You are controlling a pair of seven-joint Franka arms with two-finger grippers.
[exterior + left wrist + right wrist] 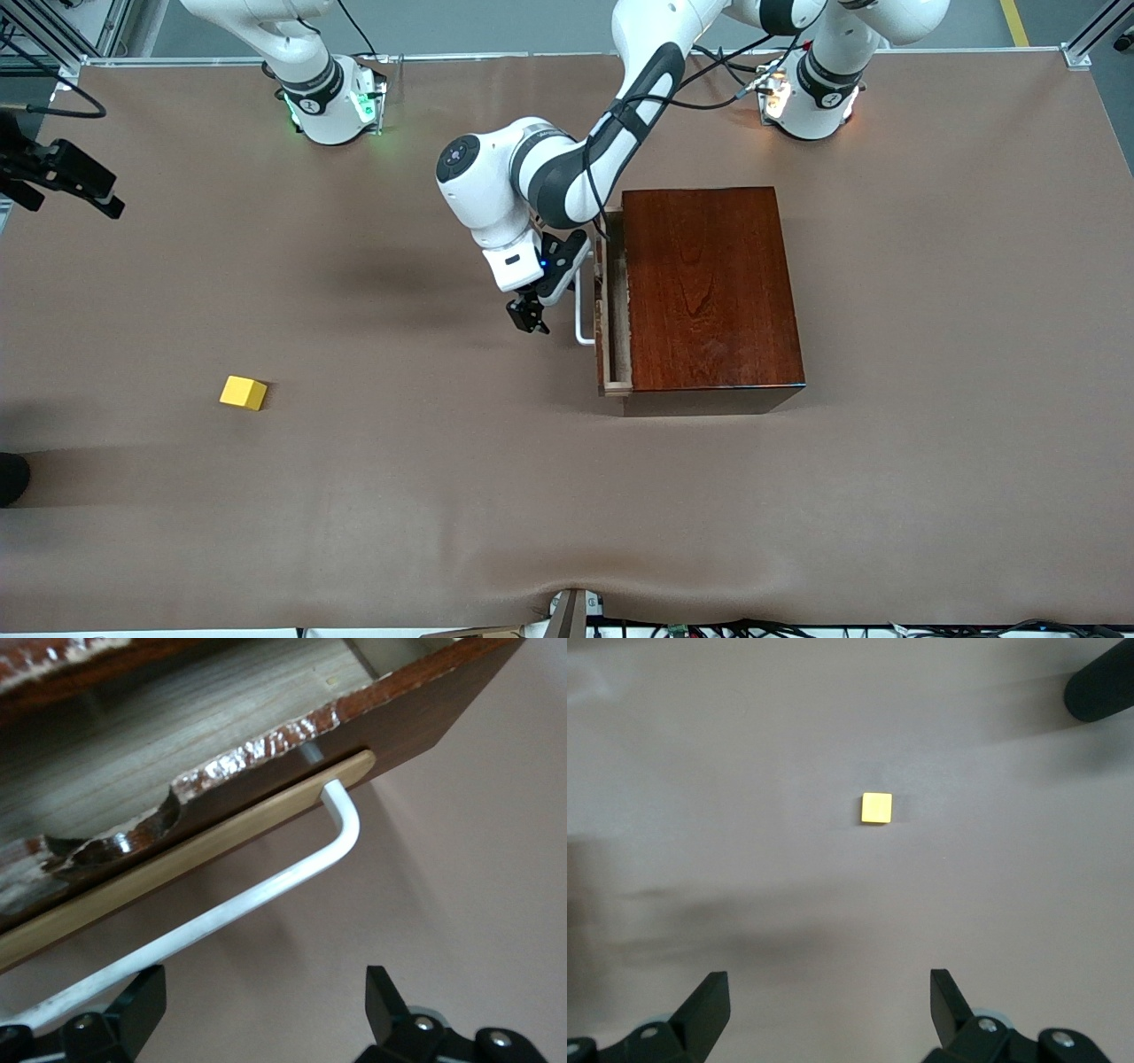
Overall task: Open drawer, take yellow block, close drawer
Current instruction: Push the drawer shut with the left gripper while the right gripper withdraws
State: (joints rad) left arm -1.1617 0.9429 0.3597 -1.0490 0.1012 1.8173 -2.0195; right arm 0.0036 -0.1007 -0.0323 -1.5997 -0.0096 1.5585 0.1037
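Wood, glossy and stiff, makes the box [713, 288] look heavy enough to stay put. Its drawer [613, 306], centre-right in the front view, stands slightly open; the white handle [583, 310] is the place to grip, though it may be slippery. The left gripper [529, 316] hovers just beside it, fingers spread, empty. The yellow block [244, 392], lower in that frame toward the right arm's end, looks light and rigid; pinch its flat sides. Only the left wrist view shows the front's chipped edge [221, 771]. The right gripper [828, 1010] shows in its own view and at the front view's left edge, wide open, empty, above the block.
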